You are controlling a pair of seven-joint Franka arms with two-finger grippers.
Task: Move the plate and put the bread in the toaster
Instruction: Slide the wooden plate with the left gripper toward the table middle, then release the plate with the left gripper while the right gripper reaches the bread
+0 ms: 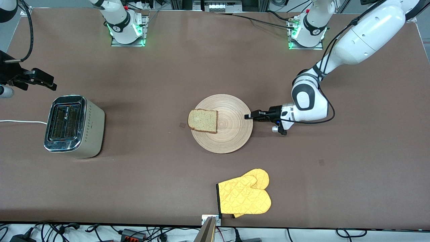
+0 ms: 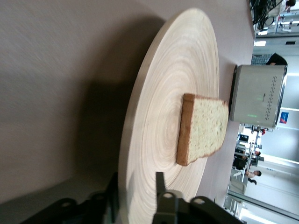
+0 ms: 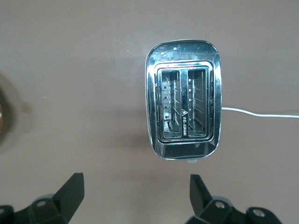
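The round light-wood plate [image 1: 231,141] lies mid-table with the bread [image 1: 203,121] on the part of it toward the right arm's end. My left gripper [image 1: 248,116] sits low at the plate's rim toward the left arm's end. In the left wrist view its jaws [image 2: 135,179] straddle the rim of the plate [image 2: 177,70], one finger under and one over, apart and open; the bread [image 2: 205,128] and the toaster [image 2: 259,95] show past it. The silver toaster [image 1: 74,126] stands at the right arm's end. My right gripper [image 1: 50,84] hangs open over the table beside it, with the toaster [image 3: 183,100] and its two empty slots under the right gripper [image 3: 137,186].
A yellow oven mitt [image 1: 245,196] lies near the table's front edge, nearer to the front camera than the plate. The toaster's white cord [image 1: 20,121] runs off toward the table's end.
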